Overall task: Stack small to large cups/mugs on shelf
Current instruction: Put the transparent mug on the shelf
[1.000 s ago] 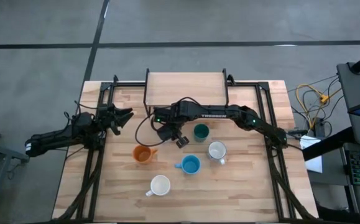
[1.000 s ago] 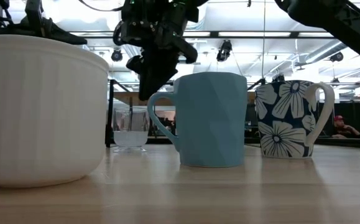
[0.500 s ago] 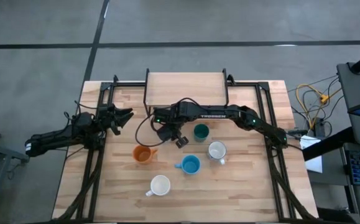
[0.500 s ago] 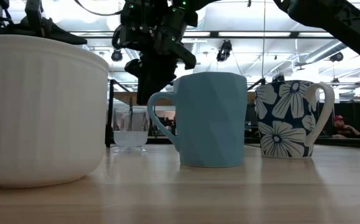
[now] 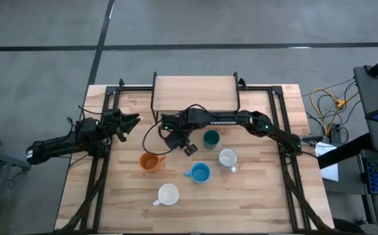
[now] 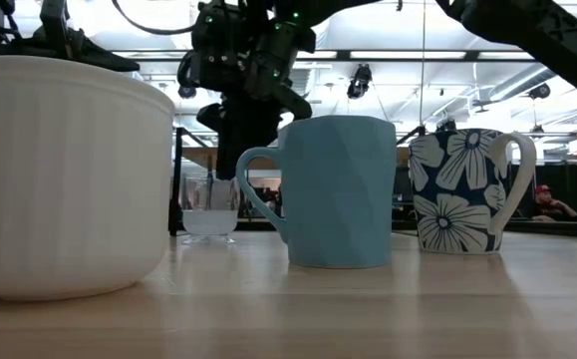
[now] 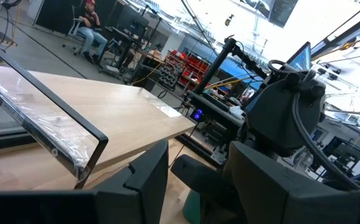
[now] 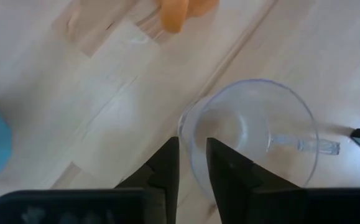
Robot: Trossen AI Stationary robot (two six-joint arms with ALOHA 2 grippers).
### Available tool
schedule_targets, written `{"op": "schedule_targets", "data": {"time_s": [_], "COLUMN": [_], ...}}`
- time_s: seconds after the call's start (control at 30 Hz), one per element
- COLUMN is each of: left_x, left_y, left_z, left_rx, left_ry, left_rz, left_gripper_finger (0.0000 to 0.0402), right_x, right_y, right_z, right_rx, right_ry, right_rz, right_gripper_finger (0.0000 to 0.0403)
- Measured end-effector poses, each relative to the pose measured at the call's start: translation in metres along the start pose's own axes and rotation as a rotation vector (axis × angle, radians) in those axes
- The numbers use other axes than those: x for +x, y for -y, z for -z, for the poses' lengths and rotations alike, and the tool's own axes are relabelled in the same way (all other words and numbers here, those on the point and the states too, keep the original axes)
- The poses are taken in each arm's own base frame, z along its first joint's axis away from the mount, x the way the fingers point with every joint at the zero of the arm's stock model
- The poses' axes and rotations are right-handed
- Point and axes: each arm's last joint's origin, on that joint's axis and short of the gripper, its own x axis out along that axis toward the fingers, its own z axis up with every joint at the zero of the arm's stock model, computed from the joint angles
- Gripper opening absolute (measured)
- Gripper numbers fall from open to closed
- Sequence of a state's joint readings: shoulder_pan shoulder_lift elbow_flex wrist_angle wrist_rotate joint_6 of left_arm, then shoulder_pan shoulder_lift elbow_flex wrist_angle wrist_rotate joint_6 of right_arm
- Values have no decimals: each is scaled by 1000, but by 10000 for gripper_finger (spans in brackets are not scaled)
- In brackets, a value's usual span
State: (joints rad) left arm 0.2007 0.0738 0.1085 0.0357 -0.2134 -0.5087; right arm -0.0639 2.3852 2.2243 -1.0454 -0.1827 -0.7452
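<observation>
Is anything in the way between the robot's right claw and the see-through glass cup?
Nothing visible. The right end effector hangs right above the clear glass cup, its fingers close together over the near rim. The orange cup and light blue mug stand off to the sides.

Two dark jointed arms; green lights and white lettering on the right arm (image 5: 231, 120); black cables

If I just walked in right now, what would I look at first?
Probably the long right arm stretched across the table, its tool hanging just over the clear glass cup, with its fingers nearly closed by the rim. Next you would spot the bright cups: the orange cup and the light blue mug on the table in front of the shelf. The left tool waits off at the table's left edge.
</observation>
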Motion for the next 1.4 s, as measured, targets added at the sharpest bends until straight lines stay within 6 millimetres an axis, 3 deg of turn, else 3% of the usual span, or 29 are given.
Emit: {"op": "schedule_targets", "data": {"time_s": [0.6,1.4], "left_x": [0,0], "left_y": [0,0], "left_z": [0,0], "left_rx": [0,0], "left_ry": [0,0], "left_rz": [0,0], "left_gripper_finger": [157,157], "right_x": [9,20], "right_y": [1,0], "right_z": [3,8], "right_rx": [5,21], "right_ry": [3,3], "right_rz": [4,4], "right_gripper_finger": [72,29]}}
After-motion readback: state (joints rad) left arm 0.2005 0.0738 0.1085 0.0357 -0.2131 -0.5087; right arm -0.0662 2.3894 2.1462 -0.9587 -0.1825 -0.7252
